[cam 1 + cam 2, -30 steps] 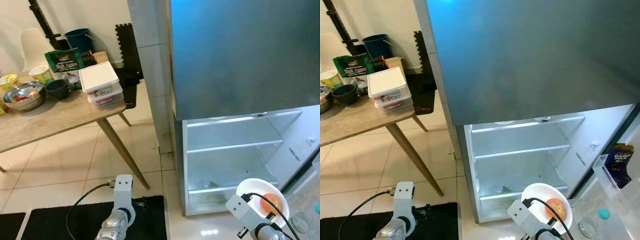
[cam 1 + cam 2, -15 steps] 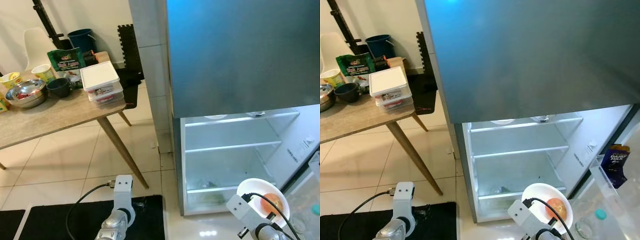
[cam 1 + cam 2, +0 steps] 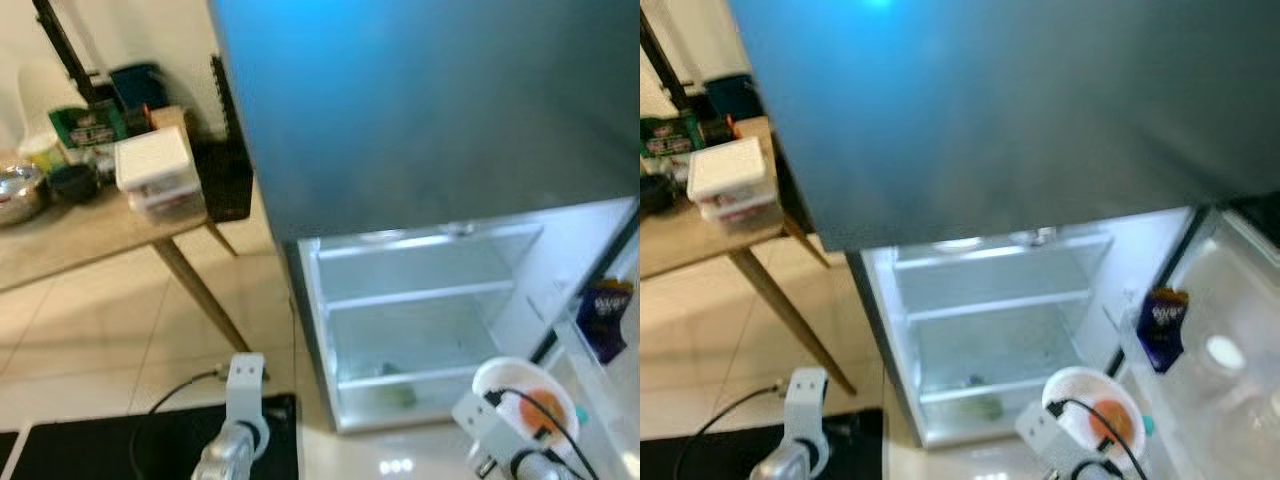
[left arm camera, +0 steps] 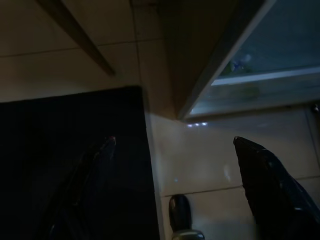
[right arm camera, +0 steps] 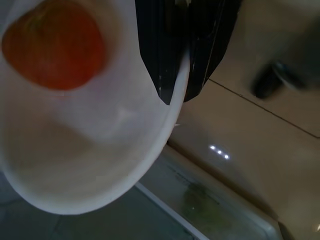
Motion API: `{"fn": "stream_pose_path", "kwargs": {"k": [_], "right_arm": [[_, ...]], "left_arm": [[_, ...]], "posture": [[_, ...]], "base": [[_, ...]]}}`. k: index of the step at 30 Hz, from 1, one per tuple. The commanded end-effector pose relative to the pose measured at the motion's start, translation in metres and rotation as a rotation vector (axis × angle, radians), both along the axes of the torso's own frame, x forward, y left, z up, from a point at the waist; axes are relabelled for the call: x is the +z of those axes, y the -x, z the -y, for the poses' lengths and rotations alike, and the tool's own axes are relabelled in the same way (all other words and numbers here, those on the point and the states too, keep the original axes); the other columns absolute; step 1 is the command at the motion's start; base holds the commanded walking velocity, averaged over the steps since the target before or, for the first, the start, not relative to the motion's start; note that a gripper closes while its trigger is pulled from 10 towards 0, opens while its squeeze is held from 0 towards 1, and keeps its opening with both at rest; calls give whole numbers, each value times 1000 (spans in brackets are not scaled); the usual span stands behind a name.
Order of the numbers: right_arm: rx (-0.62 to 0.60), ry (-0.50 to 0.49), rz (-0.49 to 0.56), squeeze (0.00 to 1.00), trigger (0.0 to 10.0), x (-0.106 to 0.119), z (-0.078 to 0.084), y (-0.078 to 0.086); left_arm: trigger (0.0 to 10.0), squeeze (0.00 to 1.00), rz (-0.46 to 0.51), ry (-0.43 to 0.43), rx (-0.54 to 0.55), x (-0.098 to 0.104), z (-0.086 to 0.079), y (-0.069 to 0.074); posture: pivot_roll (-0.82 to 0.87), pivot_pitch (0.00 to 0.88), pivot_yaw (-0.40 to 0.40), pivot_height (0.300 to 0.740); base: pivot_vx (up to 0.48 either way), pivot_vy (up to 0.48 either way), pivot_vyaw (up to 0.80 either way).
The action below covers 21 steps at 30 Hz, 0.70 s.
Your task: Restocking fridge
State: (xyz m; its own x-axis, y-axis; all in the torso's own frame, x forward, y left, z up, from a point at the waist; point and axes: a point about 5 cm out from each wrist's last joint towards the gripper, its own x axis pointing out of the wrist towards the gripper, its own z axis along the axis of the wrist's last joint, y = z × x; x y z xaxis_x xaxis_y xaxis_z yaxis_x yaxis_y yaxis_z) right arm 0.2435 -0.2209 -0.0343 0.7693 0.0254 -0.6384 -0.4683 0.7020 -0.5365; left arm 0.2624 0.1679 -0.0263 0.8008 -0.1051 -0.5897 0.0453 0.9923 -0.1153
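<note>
A white bowl (image 3: 492, 377) with a round orange fruit (image 3: 543, 405) in it hangs low in front of the fridge (image 3: 430, 300), whose lower compartment stands open. My right gripper (image 5: 177, 97) is shut on the bowl's rim (image 5: 150, 145), one finger inside and one outside. The fruit (image 5: 52, 47) lies at the bowl's far side from the fingers. The fridge shelves look bare, apart from something green (image 3: 400, 397) at the bottom. My left gripper (image 4: 175, 141) hangs open over the floor, at the edge of a black mat (image 4: 70, 150).
The open fridge door at the right carries a blue packet (image 3: 1162, 325) and a white-capped bottle (image 3: 1225, 352). A wooden table (image 3: 90, 235) at the left holds stacked white boxes (image 3: 155, 175), a metal bowl (image 3: 15, 195) and other items. Its slanted leg (image 3: 195, 290) stands near the fridge.
The whole picture has swung left and blurred, so the camera moved; the door shelves now show. The bowl stays in my right gripper. The left arm hangs as before.
</note>
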Motion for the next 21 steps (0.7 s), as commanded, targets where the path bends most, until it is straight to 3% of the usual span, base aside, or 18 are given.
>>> {"fn": "stream_pose_path", "kwargs": {"k": [1, 21], "right_arm": [[-7, -6, 8, 0, 10000, 0, 1, 1], [-6, -15, 11, 0, 10000, 2, 0, -2]], "left_arm": [[10000, 0, -28, -2, 13, -7, -1, 8], [10000, 0, -21, 4, 17, -7, 1, 9]], "posture": [[-94, 96, 98, 740], [-94, 106, 90, 740]], "base": [[0, 0, 0], [0, 0, 0]]}}
